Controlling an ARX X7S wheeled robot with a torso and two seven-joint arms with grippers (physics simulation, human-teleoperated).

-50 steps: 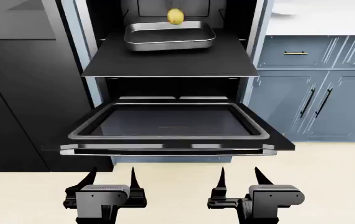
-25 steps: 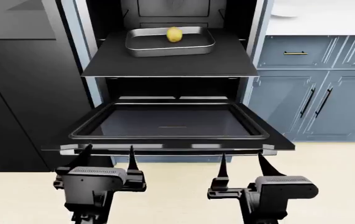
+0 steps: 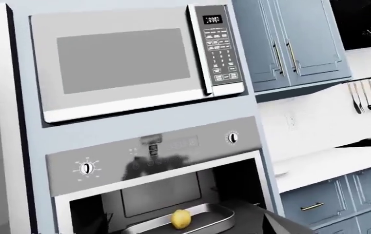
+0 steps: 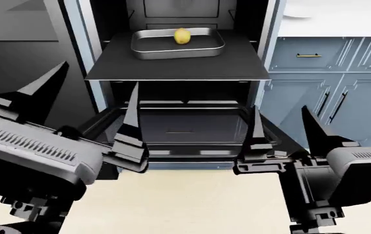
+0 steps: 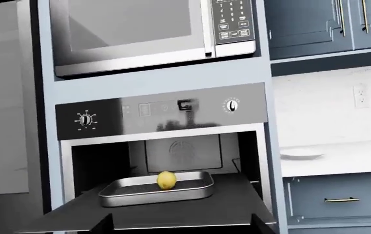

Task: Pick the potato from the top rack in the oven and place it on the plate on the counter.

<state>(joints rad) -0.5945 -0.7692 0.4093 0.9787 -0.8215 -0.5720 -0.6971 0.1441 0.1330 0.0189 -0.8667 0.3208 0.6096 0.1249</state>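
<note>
The yellow-tan potato (image 4: pixel 182 35) lies in a shiny grey baking tray (image 4: pixel 147 51) on the black top rack (image 4: pixel 175 66), which is pulled out of the oven (image 5: pixel 159 109). It also shows in the left wrist view (image 3: pixel 181 219) and the right wrist view (image 5: pixel 166 180). The white plate (image 5: pixel 300 156) sits on the white counter (image 5: pixel 348 153) right of the oven; in the head view only its edge (image 4: pixel 299 16) shows. My left gripper (image 4: pixel 99 74) and right gripper (image 4: pixel 280 108) are both open and empty, raised in front of the oven, short of the rack.
The glass-paned oven door (image 4: pixel 179 127) hangs open and flat below the rack, between my grippers. A black fridge (image 4: pixel 16 97) stands to the left. Blue-grey cabinets (image 4: pixel 328 97) are to the right. A microwave (image 5: pixel 140 34) sits above the oven.
Both grippers have risen from low near the floor to in front of the open oven door. The potato dropped from the tray's back edge into the tray and now rests there.
</note>
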